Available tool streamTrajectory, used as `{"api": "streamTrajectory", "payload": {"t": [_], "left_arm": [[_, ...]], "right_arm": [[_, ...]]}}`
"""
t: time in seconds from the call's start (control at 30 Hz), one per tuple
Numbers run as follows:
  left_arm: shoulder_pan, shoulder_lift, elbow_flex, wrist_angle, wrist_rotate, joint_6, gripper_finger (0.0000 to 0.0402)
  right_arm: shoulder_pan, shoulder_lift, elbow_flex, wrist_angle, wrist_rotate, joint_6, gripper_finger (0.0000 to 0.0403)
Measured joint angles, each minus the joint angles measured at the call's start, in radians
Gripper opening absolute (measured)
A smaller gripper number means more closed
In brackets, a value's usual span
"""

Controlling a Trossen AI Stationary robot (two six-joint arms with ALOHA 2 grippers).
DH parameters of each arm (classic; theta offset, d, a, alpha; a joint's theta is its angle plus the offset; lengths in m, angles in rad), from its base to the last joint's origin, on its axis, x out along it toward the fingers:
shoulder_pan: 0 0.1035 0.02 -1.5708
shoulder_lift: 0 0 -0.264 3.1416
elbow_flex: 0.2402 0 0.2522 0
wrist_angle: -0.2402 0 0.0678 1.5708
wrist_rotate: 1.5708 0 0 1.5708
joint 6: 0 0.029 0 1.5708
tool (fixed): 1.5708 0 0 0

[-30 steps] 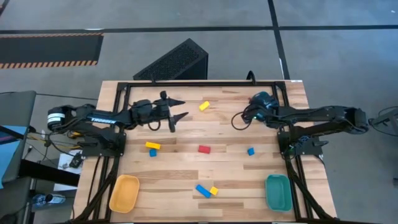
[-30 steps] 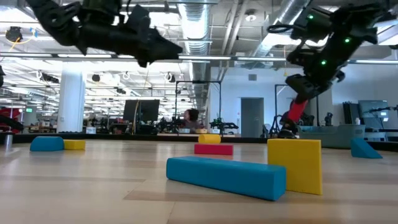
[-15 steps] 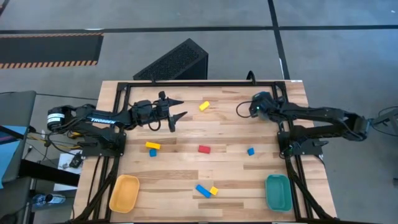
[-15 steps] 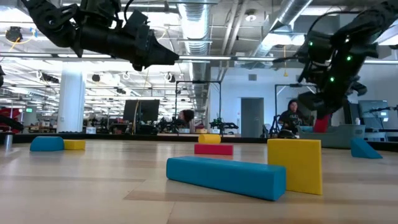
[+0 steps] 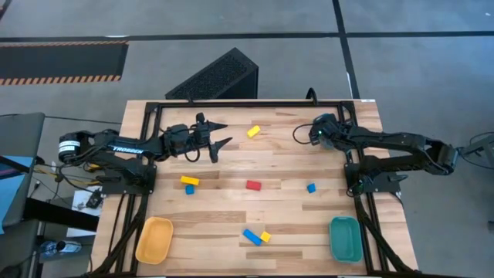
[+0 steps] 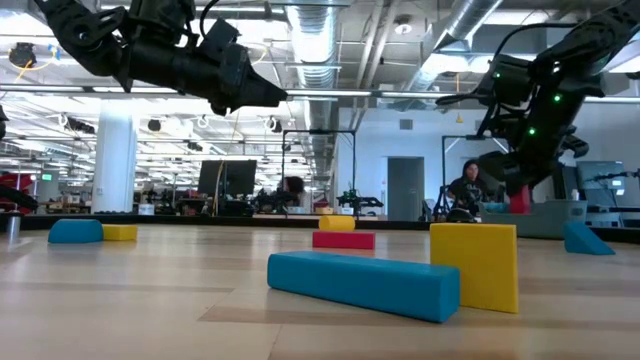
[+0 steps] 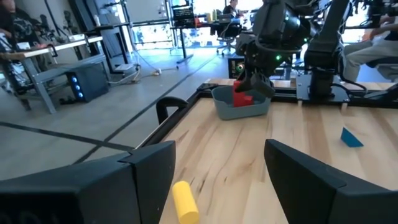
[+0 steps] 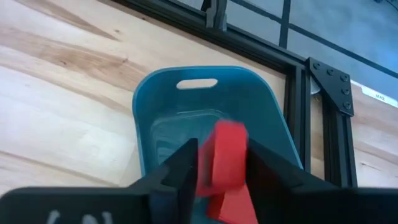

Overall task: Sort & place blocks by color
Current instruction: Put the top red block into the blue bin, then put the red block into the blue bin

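Right claw (image 5: 318, 133) above the teal tray (image 8: 186, 74), upper right; left claw (image 5: 224, 133) idle, released.
I cannot tell if it still grasps the red block (image 8: 227, 134); dropped tilted, that could bounce out.

Smooth wooden table (image 5: 231, 212), seemingly matt plastic blocks (image 6: 365, 282).

Wooden table (image 5: 231, 166), scattered blocks (image 5: 254, 184), yellow tray (image 5: 153, 239), one teal tray (image 5: 344, 239)
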State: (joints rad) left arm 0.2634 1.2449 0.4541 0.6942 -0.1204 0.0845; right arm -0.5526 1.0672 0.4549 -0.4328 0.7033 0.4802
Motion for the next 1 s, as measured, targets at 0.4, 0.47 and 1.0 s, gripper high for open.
{"api": "streamTrajectory", "payload": {"t": [0.4, 0.47, 1.0], "left_arm": [[0.0, 0.0, 0.0, 0.0, -0.053, 0.007, 0.0235], [0.0, 0.0, 0.0, 0.004, -0.053, 0.009, 0.0235], [0.0, 0.0, 0.0, 0.0, -0.052, 0.008, 0.0235]], "right_arm": [[0.101, -0.002, 0.0, 0.028, 0.001, -0.017, 0.0186], [0.123, -0.013, 0.0, 0.037, 0.001, -0.017, 0.0184], [0.259, -0.248, 0.002, 0.091, 0.0, -0.047, 0.0179]]}}
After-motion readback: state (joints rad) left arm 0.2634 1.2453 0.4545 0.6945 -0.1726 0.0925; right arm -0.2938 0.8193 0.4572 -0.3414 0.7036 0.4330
